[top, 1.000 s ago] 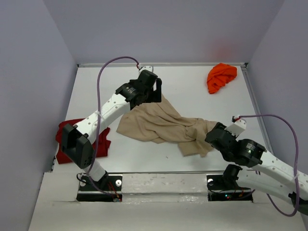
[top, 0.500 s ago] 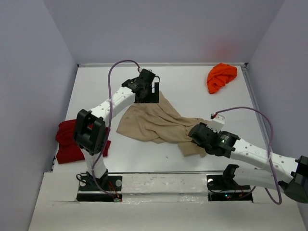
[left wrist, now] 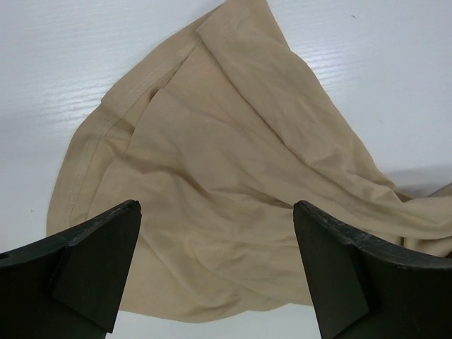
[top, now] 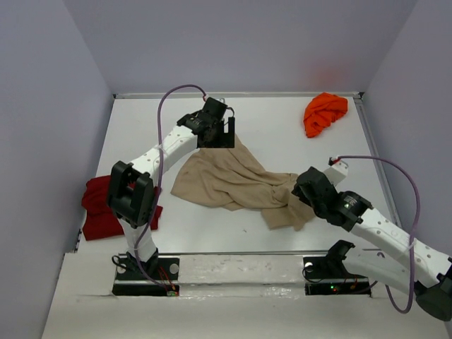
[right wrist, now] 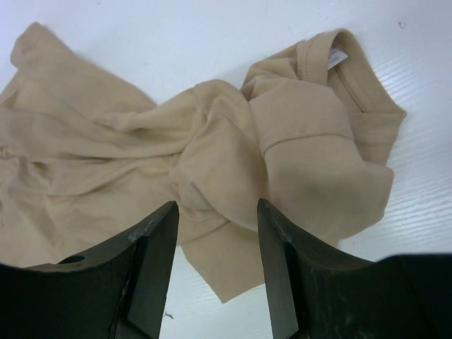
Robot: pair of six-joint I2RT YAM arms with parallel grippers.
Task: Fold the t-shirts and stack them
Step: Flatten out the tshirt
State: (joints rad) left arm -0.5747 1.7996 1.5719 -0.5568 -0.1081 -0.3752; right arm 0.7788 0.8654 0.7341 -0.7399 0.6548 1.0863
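Note:
The tan t-shirt [top: 233,180] lies crumpled and twisted across the middle of the table. My left gripper [top: 224,134] hovers open over its far corner; the cloth fills the left wrist view [left wrist: 233,176] between the fingers [left wrist: 99,261]. My right gripper [top: 304,187] is open above the bunched collar end [right wrist: 304,141]; nothing sits between its fingers [right wrist: 152,247]. The dark red t-shirt [top: 106,208] lies at the left edge, partly behind the left arm. The bright orange t-shirt [top: 325,113] is bunched at the far right corner.
Grey walls [top: 49,106] enclose the white table on three sides. The arm bases [top: 148,272] sit at the near edge. Purple cables [top: 169,95] loop over both arms.
My right arm swung left toward the tan shirt, then drew back to the right over its collar end. The left gripper shifted slightly at the far corner. The shirts have not moved.

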